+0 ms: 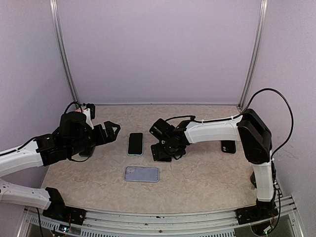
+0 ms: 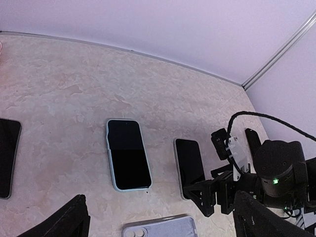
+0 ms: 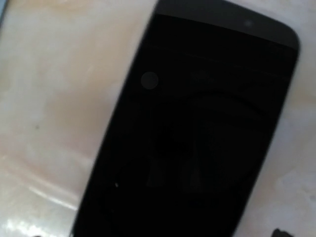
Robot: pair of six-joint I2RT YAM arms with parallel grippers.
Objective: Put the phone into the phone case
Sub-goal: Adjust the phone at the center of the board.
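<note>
A bare black phone point(image 1: 159, 154) lies screen up at the table's middle and fills the right wrist view point(image 3: 197, 138). My right gripper point(image 1: 166, 147) hovers low over its near end with the fingers spread wide, and nothing is gripped. An empty lavender phone case point(image 1: 141, 174) lies flat nearer the front, also at the bottom edge of the left wrist view point(image 2: 160, 228). My left gripper point(image 1: 111, 129) hangs open over the table's left side, well away from both.
A phone in a pale blue case point(image 1: 135, 143) lies just left of the black phone. Another dark phone point(image 2: 7, 155) lies below my left arm. A small black item point(image 1: 228, 146) rests by the right arm's elbow. Walls close off the back and sides.
</note>
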